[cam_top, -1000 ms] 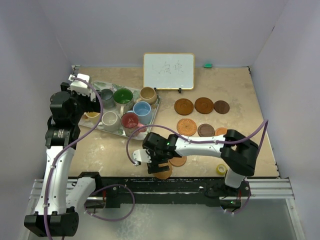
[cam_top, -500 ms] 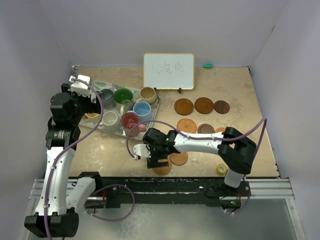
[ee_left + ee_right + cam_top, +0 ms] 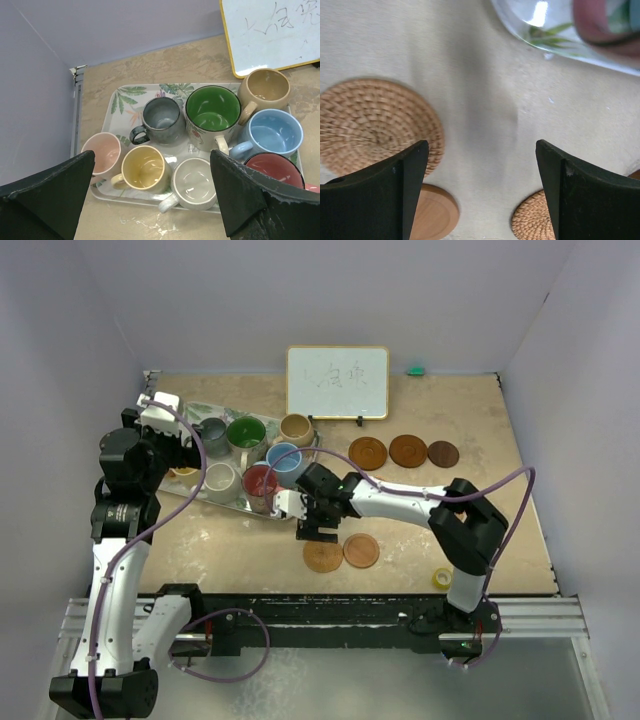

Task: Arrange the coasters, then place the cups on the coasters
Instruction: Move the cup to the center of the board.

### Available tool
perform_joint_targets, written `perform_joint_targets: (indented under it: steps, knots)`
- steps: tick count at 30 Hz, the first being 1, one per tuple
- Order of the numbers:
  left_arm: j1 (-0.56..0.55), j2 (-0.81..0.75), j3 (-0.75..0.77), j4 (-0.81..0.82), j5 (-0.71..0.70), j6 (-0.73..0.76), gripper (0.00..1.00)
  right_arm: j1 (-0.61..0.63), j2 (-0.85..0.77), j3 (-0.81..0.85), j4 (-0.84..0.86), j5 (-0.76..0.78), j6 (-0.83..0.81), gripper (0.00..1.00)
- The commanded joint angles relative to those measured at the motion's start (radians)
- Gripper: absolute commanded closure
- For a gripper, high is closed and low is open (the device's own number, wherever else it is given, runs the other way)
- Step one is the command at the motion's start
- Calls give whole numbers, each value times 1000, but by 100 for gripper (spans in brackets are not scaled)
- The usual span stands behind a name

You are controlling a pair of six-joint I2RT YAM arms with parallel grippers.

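Found right hand (image 3: 310,530) spread apart, gripping nothing, low over the surface between tray (image 3: 125,95) and two coasters (image 3: 322,556) near the front edge. Found left hand (image 3: 150,160) likewise apart and empty above the tray. Counted three more coasters in a row toward the back-right corner. Judged coasters light, stiff, flat: best pinched at the rim. Counted eight mugs (image 3: 212,107) in the tray, all empty; judged them heavy, glazed, breakable: best taken by wall or handle.
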Motion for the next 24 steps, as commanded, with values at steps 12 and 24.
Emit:
perform_joint_targets:
  steps: [12,24]
  knots:
    - [7,-26,-6,52,20,14,6,-85,-48,24,-30,-51,12,11]
    - [8,-27,-9,56,27,13,6,-16,-90,-10,0,-54,61,11]
